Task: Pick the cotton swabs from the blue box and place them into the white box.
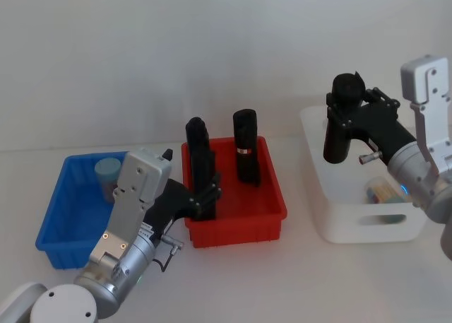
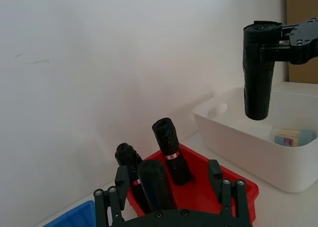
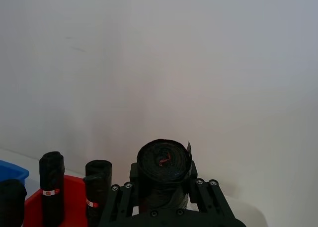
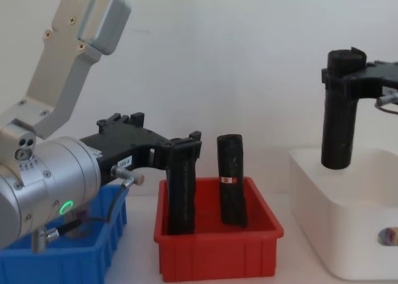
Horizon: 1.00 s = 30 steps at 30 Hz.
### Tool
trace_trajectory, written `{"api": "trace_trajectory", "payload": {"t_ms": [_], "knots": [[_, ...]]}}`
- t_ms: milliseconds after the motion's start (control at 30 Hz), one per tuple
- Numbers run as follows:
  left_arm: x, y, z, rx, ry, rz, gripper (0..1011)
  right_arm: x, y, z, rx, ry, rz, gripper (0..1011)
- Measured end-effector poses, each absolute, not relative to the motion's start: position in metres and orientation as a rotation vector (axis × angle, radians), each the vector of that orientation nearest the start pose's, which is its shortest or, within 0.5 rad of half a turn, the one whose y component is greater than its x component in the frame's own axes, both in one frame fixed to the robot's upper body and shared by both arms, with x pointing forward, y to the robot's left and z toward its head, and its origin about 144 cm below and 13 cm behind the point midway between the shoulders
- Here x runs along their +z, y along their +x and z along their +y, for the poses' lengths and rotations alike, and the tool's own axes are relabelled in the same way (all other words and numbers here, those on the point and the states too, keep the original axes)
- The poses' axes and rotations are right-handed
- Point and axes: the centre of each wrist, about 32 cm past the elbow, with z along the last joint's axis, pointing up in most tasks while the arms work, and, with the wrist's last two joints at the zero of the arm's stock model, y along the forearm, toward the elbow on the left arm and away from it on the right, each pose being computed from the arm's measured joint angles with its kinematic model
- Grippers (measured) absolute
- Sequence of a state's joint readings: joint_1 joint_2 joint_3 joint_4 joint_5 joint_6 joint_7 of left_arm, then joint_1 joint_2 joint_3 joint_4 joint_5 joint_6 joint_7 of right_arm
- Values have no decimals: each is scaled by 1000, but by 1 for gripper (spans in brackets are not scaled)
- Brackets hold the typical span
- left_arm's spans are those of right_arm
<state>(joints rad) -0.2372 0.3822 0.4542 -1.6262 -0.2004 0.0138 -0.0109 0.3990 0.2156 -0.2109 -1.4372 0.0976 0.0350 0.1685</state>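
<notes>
One tub of cotton swabs (image 1: 107, 173) with a pale blue lid stands in the blue box (image 1: 53, 224) at the left. Another tub of cotton swabs (image 1: 381, 193) lies inside the white box (image 1: 367, 227) at the right. My right gripper (image 1: 346, 100) is shut on an upright black roll (image 1: 336, 139) and holds it above the white box. My left gripper (image 1: 205, 196) reaches over the red bin (image 1: 233, 220). Its fingers (image 2: 121, 180) stand open on either side of a black roll (image 2: 156, 185) there.
The red bin sits between the two boxes and holds more upright black rolls (image 1: 245, 150). A plain white wall runs close behind the table. Bare table lies in front of the red bin and the white box.
</notes>
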Motion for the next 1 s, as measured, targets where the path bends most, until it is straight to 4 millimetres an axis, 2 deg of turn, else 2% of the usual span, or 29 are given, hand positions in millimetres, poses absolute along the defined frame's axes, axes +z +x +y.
{"api": "trace_trajectory", "payload": {"t_ms": [733, 967, 1000], "knots": [[1204, 492, 198, 1124, 61, -268, 1004, 1227, 571, -250, -1273, -84, -174, 519], [1204, 492, 198, 1124, 61, -268, 1004, 1225, 572, -253, -1275, -86, -162, 717], [1204, 492, 198, 1124, 61, -268, 1004, 1225, 572, -253, -1275, -86, -161, 717]]}}
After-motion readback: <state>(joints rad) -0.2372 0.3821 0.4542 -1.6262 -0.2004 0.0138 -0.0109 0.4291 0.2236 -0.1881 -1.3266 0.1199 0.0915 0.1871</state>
